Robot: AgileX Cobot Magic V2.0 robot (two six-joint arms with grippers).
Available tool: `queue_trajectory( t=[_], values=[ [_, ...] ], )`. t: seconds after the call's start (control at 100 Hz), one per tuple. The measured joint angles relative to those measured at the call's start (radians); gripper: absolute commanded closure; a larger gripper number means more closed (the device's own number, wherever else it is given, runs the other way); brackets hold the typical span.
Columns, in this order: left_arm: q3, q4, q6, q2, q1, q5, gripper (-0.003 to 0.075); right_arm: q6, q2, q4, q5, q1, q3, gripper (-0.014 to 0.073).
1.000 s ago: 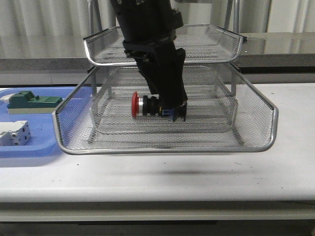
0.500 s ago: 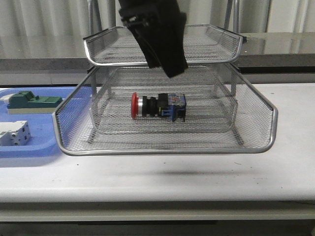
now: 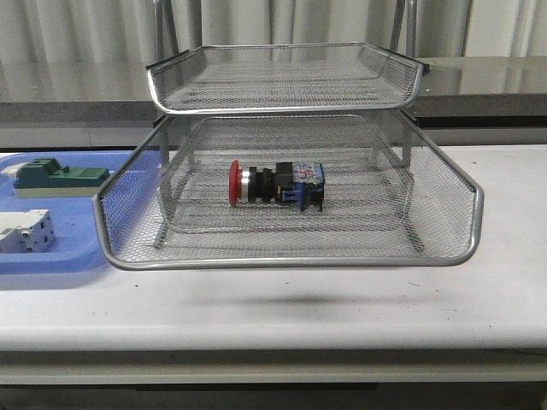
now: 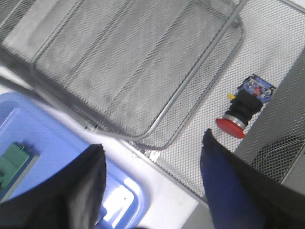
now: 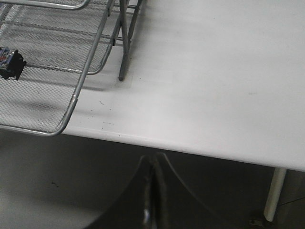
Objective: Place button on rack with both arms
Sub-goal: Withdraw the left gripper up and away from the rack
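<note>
Here, in the front view, we saw the button lying on its side on the mesh of the rack's bottom tier, red cap to the left and blue rear block to the right, roughly central in that tier; nothing held it, and neither arm showed in this view; the top tier above it held nothing we could see; to the left, beside the rack, the blue tray carried a green block at its far side and a white-grey terminal block nearer us.

From the left wrist view we looked down on the button resting free on the mesh, apart from the left gripper; its fingers stood spread wide with nothing between them, hanging above the tray's corner and the rack's rim.

In the right wrist view the right gripper hung beyond the table edge, its fingers pressed together on nothing; only the button's rear end showed at the picture's edge.

We judged the button small, rigid and light, its smooth round cap apt to roll or slip; the squarer black body looked the surer place to grip; the placing looked done.
</note>
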Motion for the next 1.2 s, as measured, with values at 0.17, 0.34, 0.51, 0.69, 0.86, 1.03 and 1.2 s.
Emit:
queue_trajectory(
  t=[0.17, 0.34, 0.51, 0.69, 0.86, 1.03, 1.2],
  values=[
    [0.159, -0.018, -0.013, -0.136, 0.11, -0.024, 0.0332, 0.0, 0.0, 0.0, 0.0, 0.0, 0.0, 0.0664],
    [0.415, -0.071, -0.013, -0.336, 0.21, -0.175, 0.0332, 0.0, 0.0, 0.0, 0.0, 0.0, 0.0, 0.0664],
    [0.672, -0.095, -0.017, -0.564, 0.292, -0.359, 0.0332, 0.0, 0.0, 0.0, 0.0, 0.0, 0.0, 0.0664],
    [0.894, -0.101, -0.019, -0.792, 0.356, -0.489, 0.0332, 0.0, 0.0, 0.0, 0.0, 0.0, 0.0, 0.0664],
    [1.085, -0.132, -0.019, -0.991, 0.371, -0.638, 0.0332, 0.0, 0.0, 0.0, 0.0, 0.0, 0.0, 0.0664],
    [1.23, -0.177, -0.019, -1.156, 0.372, -0.812, 0.0332, 0.0, 0.0, 0.0, 0.0, 0.0, 0.0, 0.0664],
    [1.336, -0.249, -0.019, -1.251, 0.372, -0.971, 0.0332, 0.0, 0.0, 0.0, 0.0, 0.0, 0.0, 0.0664]
  ],
)
